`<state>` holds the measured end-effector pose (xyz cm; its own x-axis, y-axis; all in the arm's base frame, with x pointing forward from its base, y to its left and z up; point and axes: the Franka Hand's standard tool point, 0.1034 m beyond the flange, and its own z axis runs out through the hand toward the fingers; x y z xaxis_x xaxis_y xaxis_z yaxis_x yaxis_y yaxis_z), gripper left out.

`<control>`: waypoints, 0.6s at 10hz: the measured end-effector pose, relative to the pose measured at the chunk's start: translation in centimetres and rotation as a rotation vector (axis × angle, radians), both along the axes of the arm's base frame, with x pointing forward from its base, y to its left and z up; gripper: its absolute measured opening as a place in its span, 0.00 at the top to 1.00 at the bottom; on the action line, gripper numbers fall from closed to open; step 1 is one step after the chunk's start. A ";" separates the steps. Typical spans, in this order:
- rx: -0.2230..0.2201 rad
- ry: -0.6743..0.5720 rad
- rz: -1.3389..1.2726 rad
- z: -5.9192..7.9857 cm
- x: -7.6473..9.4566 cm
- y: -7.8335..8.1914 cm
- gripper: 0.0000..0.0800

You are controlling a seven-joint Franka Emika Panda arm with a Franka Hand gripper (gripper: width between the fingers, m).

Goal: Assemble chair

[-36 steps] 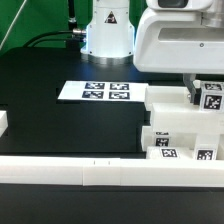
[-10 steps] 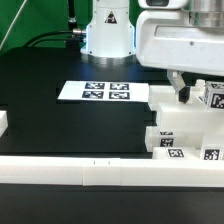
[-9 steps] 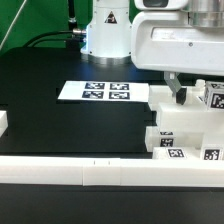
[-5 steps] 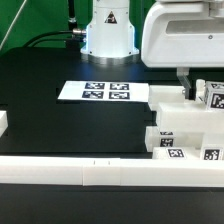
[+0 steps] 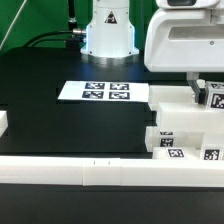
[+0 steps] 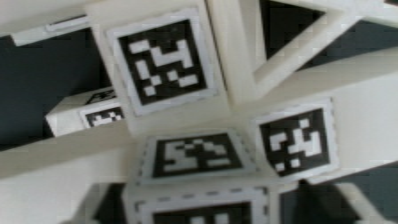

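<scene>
The chair lies in white tagged parts [image 5: 178,122] stacked at the exterior view's right. My gripper [image 5: 203,94] hangs over the top of that stack, next to a tagged cube [image 5: 214,98]. One dark finger [image 5: 196,92] shows there below the big white hand. In the wrist view an X-braced frame with a large tag [image 6: 164,62] fills the picture. Nearer, a white tagged block [image 6: 196,156] sits between my two dark fingertips [image 6: 114,198]. The gripper [image 6: 205,200] is half open around this block, a finger at each side.
The marker board [image 5: 95,91] lies flat mid-table in front of the robot base [image 5: 108,28]. A long low white rail [image 5: 90,172] runs along the front edge. A small white piece [image 5: 3,122] sits at the exterior view's left edge.
The hand has shifted toward the exterior view's right over the stack. Its fingers have opened slightly around the tagged block.
</scene>
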<state>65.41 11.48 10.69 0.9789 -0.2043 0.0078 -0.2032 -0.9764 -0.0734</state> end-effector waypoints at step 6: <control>0.002 -0.019 -0.018 -0.1 0.4 -0.9 0.65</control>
